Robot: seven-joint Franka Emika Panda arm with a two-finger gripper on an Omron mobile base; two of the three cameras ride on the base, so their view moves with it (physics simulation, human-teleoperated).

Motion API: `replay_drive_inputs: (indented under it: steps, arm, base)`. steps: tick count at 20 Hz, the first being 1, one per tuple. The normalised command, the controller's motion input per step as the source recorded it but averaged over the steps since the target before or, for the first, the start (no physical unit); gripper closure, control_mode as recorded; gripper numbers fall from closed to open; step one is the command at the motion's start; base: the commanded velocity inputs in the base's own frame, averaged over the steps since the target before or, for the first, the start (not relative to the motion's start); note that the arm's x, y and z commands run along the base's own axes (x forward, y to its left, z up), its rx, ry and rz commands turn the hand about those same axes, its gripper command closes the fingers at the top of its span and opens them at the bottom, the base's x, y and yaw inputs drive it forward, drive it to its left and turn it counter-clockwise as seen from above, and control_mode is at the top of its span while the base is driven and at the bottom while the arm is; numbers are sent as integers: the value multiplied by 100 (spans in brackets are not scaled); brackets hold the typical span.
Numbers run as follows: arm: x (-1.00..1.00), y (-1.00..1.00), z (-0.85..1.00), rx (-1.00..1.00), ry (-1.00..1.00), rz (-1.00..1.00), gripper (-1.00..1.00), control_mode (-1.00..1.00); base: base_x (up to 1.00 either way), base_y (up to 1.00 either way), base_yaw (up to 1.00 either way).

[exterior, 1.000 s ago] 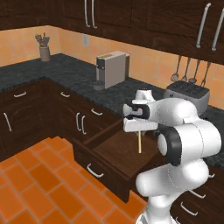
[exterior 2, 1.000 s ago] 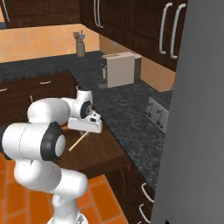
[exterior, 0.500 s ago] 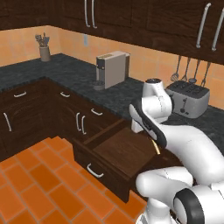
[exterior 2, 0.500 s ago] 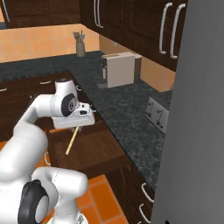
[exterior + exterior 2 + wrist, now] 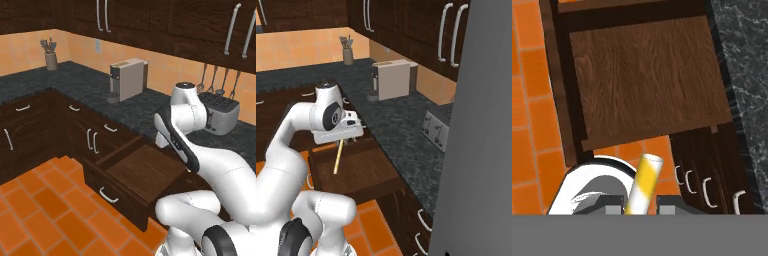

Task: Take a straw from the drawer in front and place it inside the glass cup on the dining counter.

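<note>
Two-finger gripper is clamping narrowly on the thin pale yellow straw, jaws pressing it from both sides; hand view is showing the straw rising from between the dark tips. Right base view is showing the same straw hanging below the gripper, above the wide dark brown wooden drawer, not touching it. The drawer is standing pulled open over the orange tiled floor; its curved silver handle is showing in left base view. Farther back, a beige coffee machine and silver toaster are sitting on the black speckled surface.
</note>
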Motion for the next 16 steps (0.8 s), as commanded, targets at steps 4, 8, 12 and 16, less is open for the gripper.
replay_drive_inputs:
  steps: [4, 8, 12, 16]
  arm:
    - [0, 0, 0, 0, 0, 0, 100, 100]
    - [0, 0, 0, 0, 0, 0, 100, 100]
    - [0, 0, 0, 0, 0, 0, 100, 100]
    - [0, 0, 0, 0, 0, 0, 100, 100]
  base:
    - [-94, 1, 5]
    - [-100, 53, 26]
    - [-84, 56, 67]
    - [-98, 14, 63]
